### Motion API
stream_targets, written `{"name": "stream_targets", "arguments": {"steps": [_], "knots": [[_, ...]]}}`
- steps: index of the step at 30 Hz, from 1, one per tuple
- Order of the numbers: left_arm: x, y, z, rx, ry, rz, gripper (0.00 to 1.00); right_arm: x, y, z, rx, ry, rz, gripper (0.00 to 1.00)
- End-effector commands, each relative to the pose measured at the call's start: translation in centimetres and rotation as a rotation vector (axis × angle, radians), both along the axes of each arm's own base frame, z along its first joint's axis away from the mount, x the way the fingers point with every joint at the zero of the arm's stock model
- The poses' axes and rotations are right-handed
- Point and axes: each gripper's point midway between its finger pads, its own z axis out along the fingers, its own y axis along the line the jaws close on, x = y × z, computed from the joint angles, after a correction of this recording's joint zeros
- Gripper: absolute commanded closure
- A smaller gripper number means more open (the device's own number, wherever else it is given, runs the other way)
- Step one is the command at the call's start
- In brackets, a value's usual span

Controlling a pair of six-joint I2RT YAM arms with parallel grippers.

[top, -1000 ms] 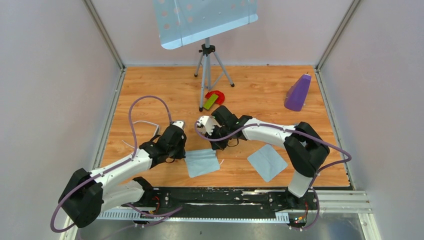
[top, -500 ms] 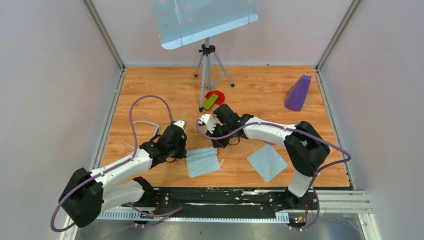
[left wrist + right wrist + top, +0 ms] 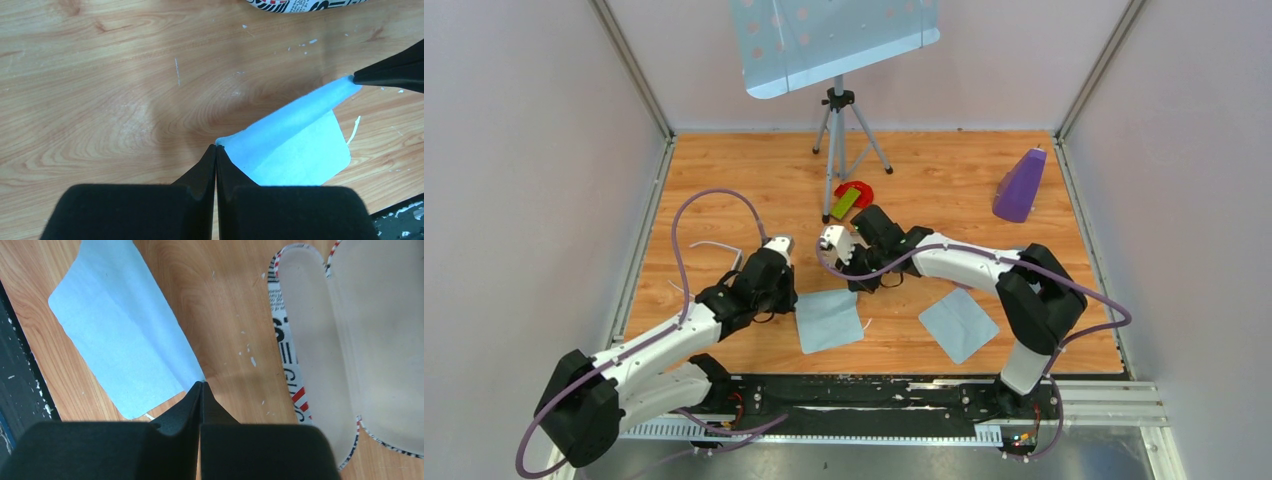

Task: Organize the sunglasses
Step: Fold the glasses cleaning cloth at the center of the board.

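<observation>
Pinching cloth from two corners | table (image 3: 944,170): wood | cloth (image 3: 826,320): centre-front, one edge lifted between my tools | case (image 3: 320,350): open, just beside right gripper (image 3: 201,387) | sunglasses (image 3: 714,246): faint pale frame, probably them, left of left gripper (image 3: 215,150); left arm nearer, long axis unclear | both jaws fully closed on cloth corners

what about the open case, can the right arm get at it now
Probably yes: the case lies beside the right hand, nothing between, though that hand is shut on the cloth.
</observation>
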Motion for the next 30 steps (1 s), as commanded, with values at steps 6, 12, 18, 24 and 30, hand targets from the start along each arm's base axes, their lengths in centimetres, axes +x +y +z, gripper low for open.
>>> {"name": "stream_targets", "arguments": {"steps": [6,12,18,24,30], "knots": [[-0.2,0.1,0.2,0.002,-0.017,-0.008,1.0,1.6,1.8,4.0,0.097,-0.069,0.02,1.0],[-0.7,0.2,-0.1,-0.005,-0.002,-0.011,1.0,0.0,1.0,3.6,0.09,-0.031,0.051,1.0],[-1.1,-0.9,0.4,-0.056,-0.022,-0.061,1.0,-1.7,-0.1,2.4,0.085,0.01,0.065,1.0],[-1.9,-2.1,0.8,-0.1,-0.013,-0.096,1.0,-2.6,0.1,1.4,0.079,0.043,0.087,1.0],[-2.3,-2.0,0.7,-0.098,-0.001,-0.108,1.0,-3.8,0.1,1.1,0.087,0.067,0.108,1.0]]}}
